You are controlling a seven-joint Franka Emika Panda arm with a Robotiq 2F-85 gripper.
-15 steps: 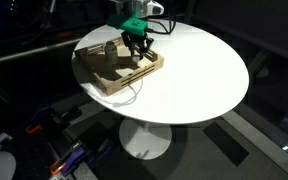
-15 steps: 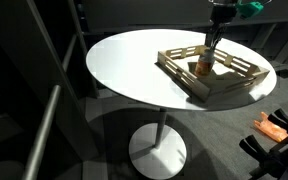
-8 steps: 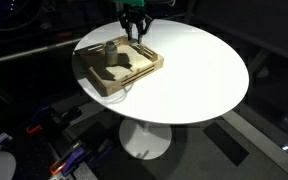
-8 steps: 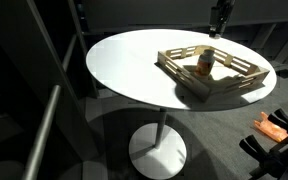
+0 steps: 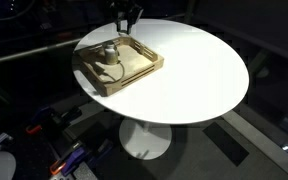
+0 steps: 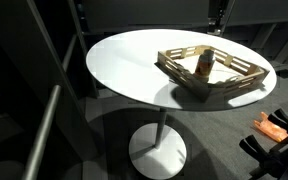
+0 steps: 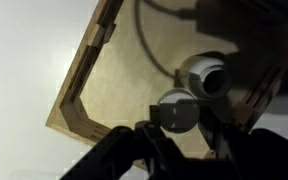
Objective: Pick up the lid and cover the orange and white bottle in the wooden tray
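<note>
The wooden tray point(image 5: 134, 72) point(image 6: 239, 80) sits near the edge of the round white table point(image 5: 194, 70) point(image 6: 124, 70). The orange and white bottle point(image 5: 111, 47) point(image 6: 205, 63) stands upright and uncovered inside it. In both exterior views my gripper point(image 5: 127, 17) point(image 6: 217, 14) hangs well above the tray at the top of the frame. In the wrist view the gripper point(image 7: 177, 128) is shut on the lid point(image 7: 176, 108), a small pale disc between the dark fingers. The bottle point(image 7: 206, 75) and the tray's corner wall point(image 7: 76, 100) lie below it.
The table stands on a single white pedestal point(image 5: 144, 135) point(image 6: 159, 150). Orange and dark items lie on the floor point(image 6: 274, 128). A metal rail point(image 6: 44, 120) runs beside the table. The surroundings are dark.
My gripper was down inside the tray beside the bottle. It has risen straight up to the top of both exterior views, carrying the lid.
</note>
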